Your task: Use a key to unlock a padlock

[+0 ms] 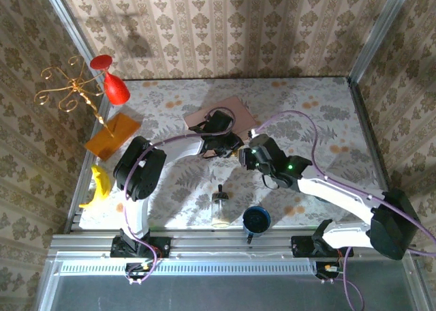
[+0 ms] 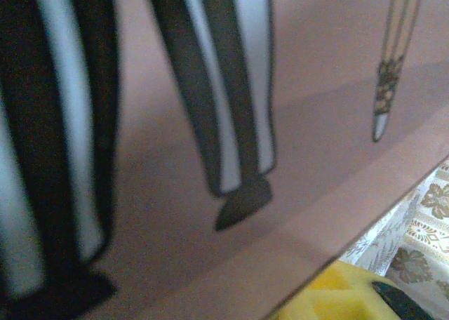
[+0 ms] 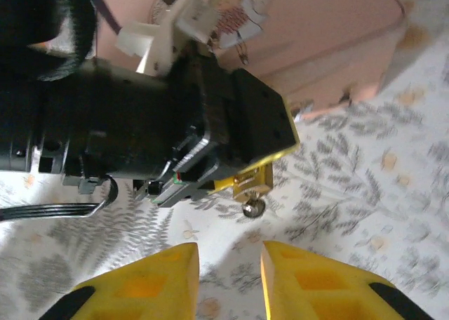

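Observation:
The small brass padlock [image 3: 256, 181] hangs just above the patterned cloth. My left gripper [image 1: 221, 144] is shut on it, black body reaching in from the left. A silvery round key [image 3: 253, 208] head sticks out from the padlock's underside. My right gripper [image 3: 230, 278] stands open a short way in front of the key, with nothing between its yellow fingers [image 3: 151, 285]. From above, the right gripper [image 1: 244, 155] sits just right of the left one. The left wrist view is close against the pink picture box [image 2: 210, 250], one yellow finger [image 2: 330, 299] at the bottom.
The pink box [image 1: 221, 110] lies flat just behind both grippers. A small glass jar [image 1: 219, 209] and a blue round cup [image 1: 257, 220] stand near the front edge. An orange block [image 1: 111, 134], a banana [image 1: 101, 186], a red goblet [image 1: 112, 84] and a gold wire stand [image 1: 68, 89] line the left side.

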Controlling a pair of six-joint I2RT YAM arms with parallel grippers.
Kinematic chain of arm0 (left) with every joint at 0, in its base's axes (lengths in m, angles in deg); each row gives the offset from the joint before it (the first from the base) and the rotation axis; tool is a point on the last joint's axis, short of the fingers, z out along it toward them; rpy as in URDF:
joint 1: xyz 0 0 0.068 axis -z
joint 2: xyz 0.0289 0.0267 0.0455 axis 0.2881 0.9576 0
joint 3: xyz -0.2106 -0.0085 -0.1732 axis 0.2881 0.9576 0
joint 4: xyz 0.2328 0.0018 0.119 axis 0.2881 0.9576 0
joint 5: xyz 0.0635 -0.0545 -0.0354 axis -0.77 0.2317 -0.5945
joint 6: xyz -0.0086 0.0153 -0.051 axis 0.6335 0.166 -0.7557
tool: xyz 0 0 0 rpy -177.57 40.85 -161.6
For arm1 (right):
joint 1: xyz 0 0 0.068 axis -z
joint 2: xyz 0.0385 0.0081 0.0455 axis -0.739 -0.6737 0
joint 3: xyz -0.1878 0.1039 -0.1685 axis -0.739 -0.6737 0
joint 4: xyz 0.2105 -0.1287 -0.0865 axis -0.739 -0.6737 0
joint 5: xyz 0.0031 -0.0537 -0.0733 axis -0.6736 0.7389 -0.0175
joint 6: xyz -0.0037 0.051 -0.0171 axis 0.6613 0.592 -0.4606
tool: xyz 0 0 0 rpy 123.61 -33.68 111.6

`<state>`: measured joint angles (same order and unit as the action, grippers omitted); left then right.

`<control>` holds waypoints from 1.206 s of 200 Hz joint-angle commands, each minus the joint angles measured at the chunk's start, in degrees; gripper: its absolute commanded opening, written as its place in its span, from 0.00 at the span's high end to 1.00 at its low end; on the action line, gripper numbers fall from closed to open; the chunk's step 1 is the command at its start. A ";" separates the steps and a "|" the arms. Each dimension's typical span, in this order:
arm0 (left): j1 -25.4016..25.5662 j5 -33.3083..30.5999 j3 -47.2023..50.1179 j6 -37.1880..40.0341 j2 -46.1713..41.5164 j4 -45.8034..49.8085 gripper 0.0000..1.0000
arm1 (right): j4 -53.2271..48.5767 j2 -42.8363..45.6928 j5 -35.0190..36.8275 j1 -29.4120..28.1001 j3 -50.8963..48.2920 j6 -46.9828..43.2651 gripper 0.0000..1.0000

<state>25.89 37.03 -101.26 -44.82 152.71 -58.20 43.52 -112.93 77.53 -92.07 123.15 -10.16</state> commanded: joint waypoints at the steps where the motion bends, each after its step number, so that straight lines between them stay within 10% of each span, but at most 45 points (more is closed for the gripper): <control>1: -0.35 4.72 -2.52 -0.88 -1.75 -2.70 1.00 | -5.10 -3.50 9.99 -3.47 2.51 -12.90 0.73; 132: -2.67 9.75 -9.54 7.43 -1.92 17.18 1.00 | 16.76 -3.90 17.40 -9.19 -11.37 -47.97 0.60; 241: -2.92 10.31 -13.24 10.90 -1.23 23.06 1.00 | 26.11 -6.05 20.72 -9.87 -12.50 -56.26 0.55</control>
<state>23.26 44.43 -111.21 -35.95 152.71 -35.38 66.44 -117.50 95.63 -101.18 108.98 -63.39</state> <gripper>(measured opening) 0.282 0.442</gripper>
